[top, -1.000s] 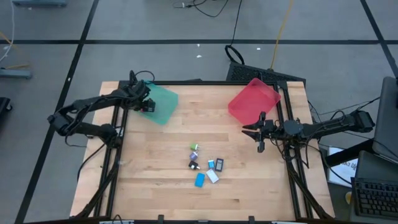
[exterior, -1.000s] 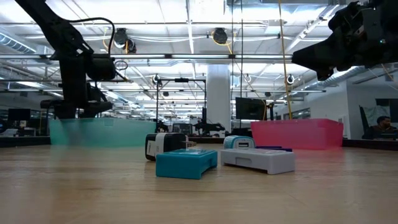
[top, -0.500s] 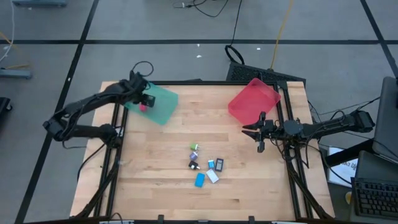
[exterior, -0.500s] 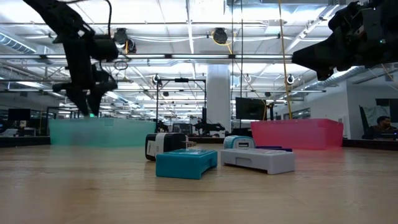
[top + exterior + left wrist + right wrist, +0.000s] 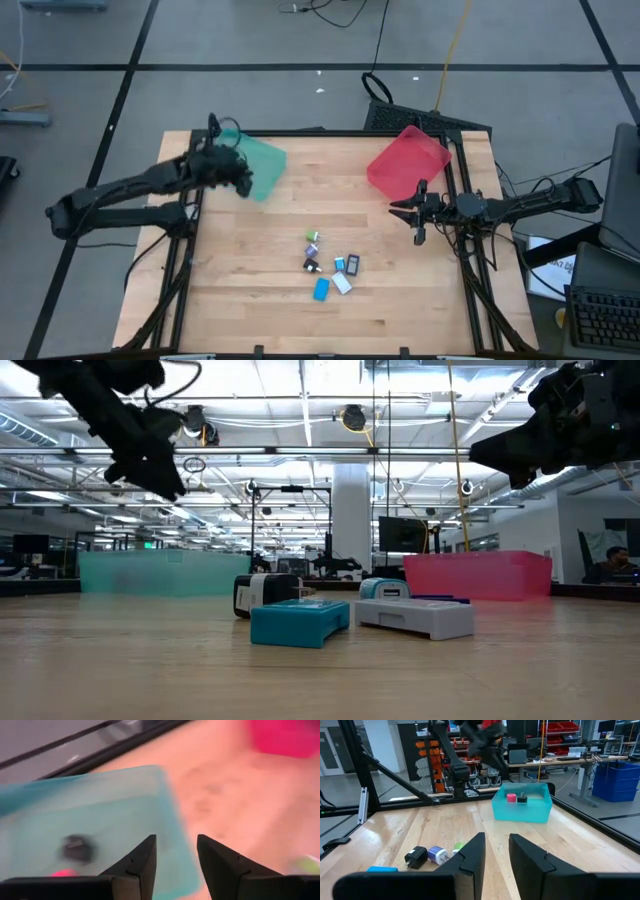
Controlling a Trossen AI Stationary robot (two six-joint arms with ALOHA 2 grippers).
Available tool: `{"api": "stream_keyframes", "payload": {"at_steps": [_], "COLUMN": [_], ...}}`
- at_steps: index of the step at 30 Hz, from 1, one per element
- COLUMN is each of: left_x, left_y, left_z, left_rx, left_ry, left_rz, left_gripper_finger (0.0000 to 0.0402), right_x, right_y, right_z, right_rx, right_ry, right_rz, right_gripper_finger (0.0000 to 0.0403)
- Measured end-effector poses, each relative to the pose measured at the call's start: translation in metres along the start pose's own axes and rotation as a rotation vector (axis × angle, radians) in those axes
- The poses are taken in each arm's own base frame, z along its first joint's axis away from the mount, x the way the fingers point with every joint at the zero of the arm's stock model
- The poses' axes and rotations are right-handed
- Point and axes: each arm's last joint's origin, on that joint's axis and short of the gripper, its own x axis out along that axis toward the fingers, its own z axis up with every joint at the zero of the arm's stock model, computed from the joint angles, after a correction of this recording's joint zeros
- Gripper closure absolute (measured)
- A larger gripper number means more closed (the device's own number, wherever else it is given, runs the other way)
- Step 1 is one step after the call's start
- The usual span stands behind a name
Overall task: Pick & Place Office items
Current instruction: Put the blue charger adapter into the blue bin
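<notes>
Two grippers are open and hold nothing: the left gripper (image 5: 243, 182) by the teal tray (image 5: 262, 162) at the table's back left corner, the right gripper (image 5: 415, 214) waiting near the right edge. Most office items (image 5: 330, 265) lie mid-table, so a grab could bump neighbours away.

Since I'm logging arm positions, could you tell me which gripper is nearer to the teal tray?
Left. The left gripper hovers at the teal tray, while the right gripper waits across the table beside the red tray.
</notes>
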Motion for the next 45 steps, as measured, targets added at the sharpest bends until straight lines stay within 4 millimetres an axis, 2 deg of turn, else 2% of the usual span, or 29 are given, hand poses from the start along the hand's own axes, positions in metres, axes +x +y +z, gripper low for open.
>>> {"api": "stream_keyframes", "payload": {"at_steps": [4,10,16,19,25,30,36,40,45], "left_x": [-0.005,-0.004,-0.018,-0.028,-0.036,-0.040,-0.039,-0.038,-0.038], "left_y": [-0.021,-0.038,-0.052,-0.053,-0.041,-0.042,-0.044,-0.045,-0.045], "left_z": [-0.023,-0.062,-0.085,-0.088,-0.097,-0.095,-0.094,-0.095,-0.095], "left_rx": [0.088,0.177,0.356,0.371,0.332,0.314,0.322,0.304,0.294], "left_ry": [-0.093,-0.235,-0.311,-0.349,-0.341,-0.386,-0.389,-0.377,-0.378], "left_rz": [-0.181,-0.343,-0.541,-0.550,-0.431,-0.426,-0.431,-0.432,-0.433], "left_gripper_finger": [0.0254,0.0238,0.0220,0.0212,0.0199,0.0193,0.0200,0.0210,0.0222], "right_x": [0.000,0.002,0.013,0.020,0.035,0.066,0.120,0.147,0.167], "right_y": [0.000,0.001,0.009,0.014,0.019,0.028,0.048,0.070,0.094], "right_z": [0.000,0.002,0.000,-0.005,-0.015,-0.017,-0.017,-0.021,-0.024], "right_rx": [0.000,0.018,0.039,0.000,-0.032,-0.057,-0.087,-0.126,-0.155], "right_ry": [0.000,-0.020,-0.048,-0.042,-0.031,0.058,0.167,0.360,0.667], "right_rz": [0.000,0.002,0.106,0.128,0.130,0.097,0.105,0.206,0.283], "right_gripper_finger": [0.0328,0.0328,0.0328,0.0328,0.0328,0.0316,0.0247,0.0190,0.0141]}}
